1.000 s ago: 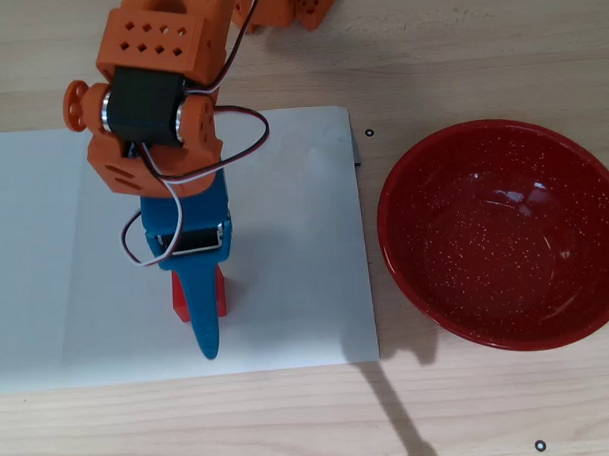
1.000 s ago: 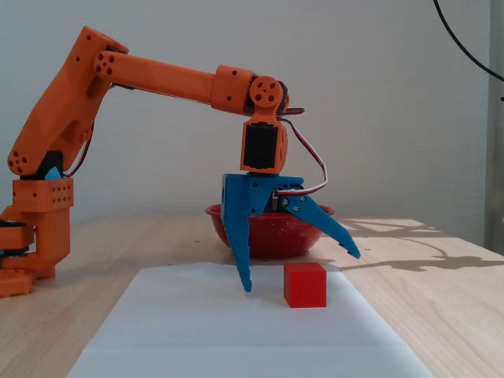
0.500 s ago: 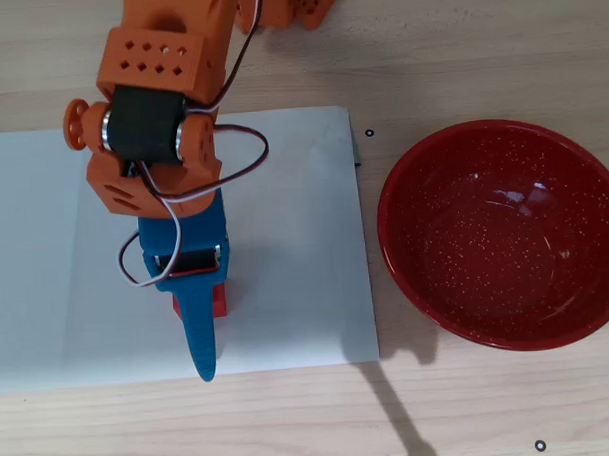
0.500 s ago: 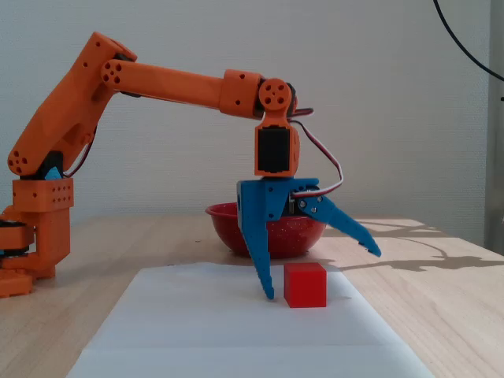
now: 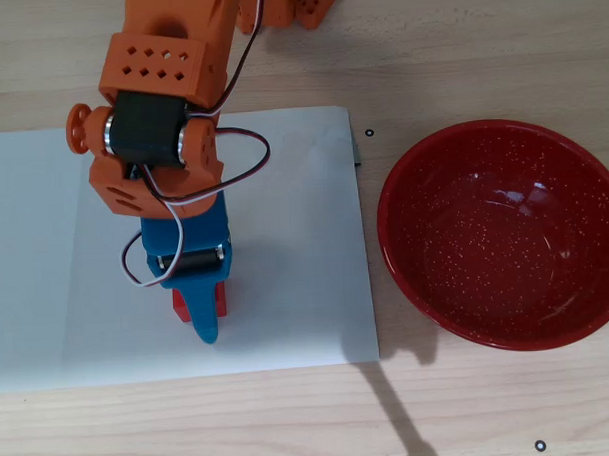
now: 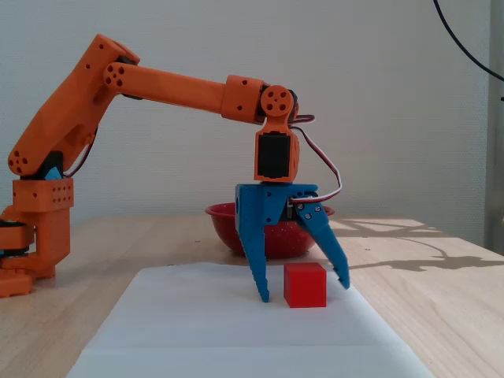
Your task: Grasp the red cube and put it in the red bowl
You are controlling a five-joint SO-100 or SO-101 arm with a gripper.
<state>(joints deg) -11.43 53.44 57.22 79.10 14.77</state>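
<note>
Overhead view: the claw points down over the white sheet on the desk, and the cube lies directly beneath it. Only slivers of red show on either side of the blue finger, so the cube is under the claw, not off to one side. The bowl sits well apart to the right in this view, off the sheet and empty. From here I cannot tell how wide the claw is spread, since the arm covers it.

Fixed view: this one settles it. The claw is spread wide, its two blue fingers straddling the cube, which rests flat on the sheet. The left fingertip reaches the sheet just beside the cube's left face; the right one slants outward and ends just beside the cube's right face, slightly above the sheet. A gap seems to remain on each side, so nothing is gripped yet. The cube sits squarely between the fingers, its faces roughly in line with them, so the coming move looks like a plain closing, with no sideways correction called for. The bowl stands behind the claw, farther back on the desk.
</note>
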